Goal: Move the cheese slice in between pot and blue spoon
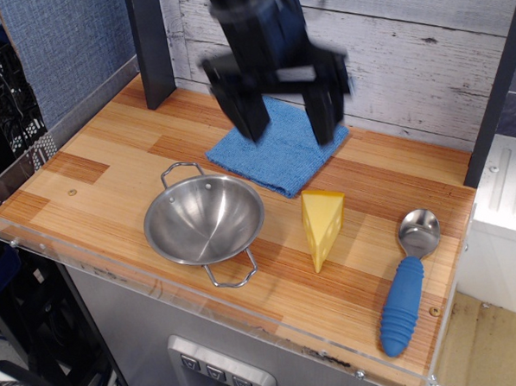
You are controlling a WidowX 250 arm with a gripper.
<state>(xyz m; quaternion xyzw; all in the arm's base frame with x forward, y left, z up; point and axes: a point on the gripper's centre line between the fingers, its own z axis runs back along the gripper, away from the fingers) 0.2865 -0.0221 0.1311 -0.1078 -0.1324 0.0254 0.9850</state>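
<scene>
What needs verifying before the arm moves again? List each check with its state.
1. Yellow wedge-shaped cheese slice lies between the shiny round steel pot and the blue-handled metal spoon: ok.
2. Cheese free of the black gripper: ok, the jaws are open and raised above the blue square cloth.
3. Cheese apart from pot and spoon: ok, bare wood shows on both sides.
4. Cheese resting steady on the wooden table: ok.
5. Spoon clear of the table's front edge: ok.
</scene>
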